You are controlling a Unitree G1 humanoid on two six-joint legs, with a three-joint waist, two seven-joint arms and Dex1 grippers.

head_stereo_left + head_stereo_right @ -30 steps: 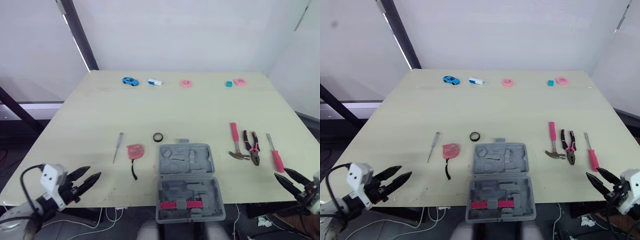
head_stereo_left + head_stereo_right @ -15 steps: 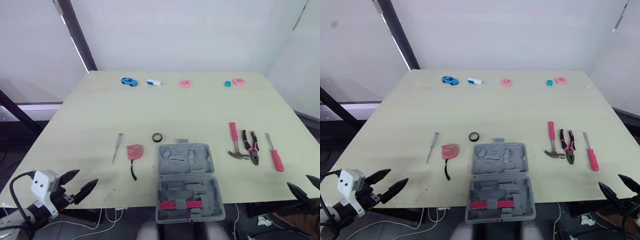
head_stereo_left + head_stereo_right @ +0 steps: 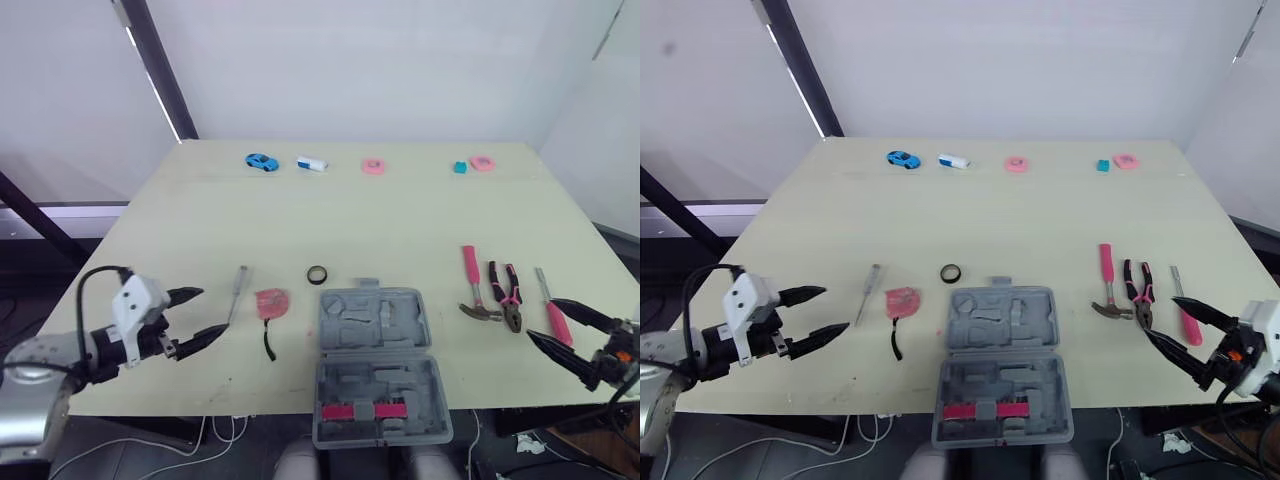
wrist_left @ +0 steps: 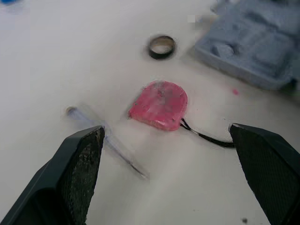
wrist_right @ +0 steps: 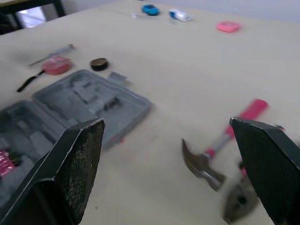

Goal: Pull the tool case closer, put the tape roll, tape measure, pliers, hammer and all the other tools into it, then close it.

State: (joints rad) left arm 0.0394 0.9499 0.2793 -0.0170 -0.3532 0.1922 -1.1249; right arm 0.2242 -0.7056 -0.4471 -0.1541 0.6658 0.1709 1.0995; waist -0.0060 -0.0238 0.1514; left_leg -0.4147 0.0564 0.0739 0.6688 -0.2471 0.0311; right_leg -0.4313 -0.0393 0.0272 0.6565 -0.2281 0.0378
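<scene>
A pale table (image 3: 400, 220) seen from above. An open grey case (image 3: 372, 330) lies at the middle of its near edge, with its long axis running near to far. The near half holds a pink strip (image 3: 355, 410); the far half shows moulded recesses.

The left gripper (image 3: 212, 311), fingers spread wide, hovers over the table's near left, pointing at the tape measure. The right gripper (image 3: 541, 319), also spread, sits at the near right edge with its tips by the screwdriver and pliers.

Right of the case, three tools lie side by side, all lengthwise near to far:
- Hammer (image 3: 470, 285), with its head nearest.
- Pliers (image 3: 505, 298), nose nearest.
- Screwdriver (image 3: 555, 325), pink handle nearest.

Left of the case are a thin driver (image 3: 236, 293), a pink tape measure (image 3: 269, 302) with its strap trailing nearward, and a black tape roll (image 3: 317, 274) just beyond the case.
</scene>
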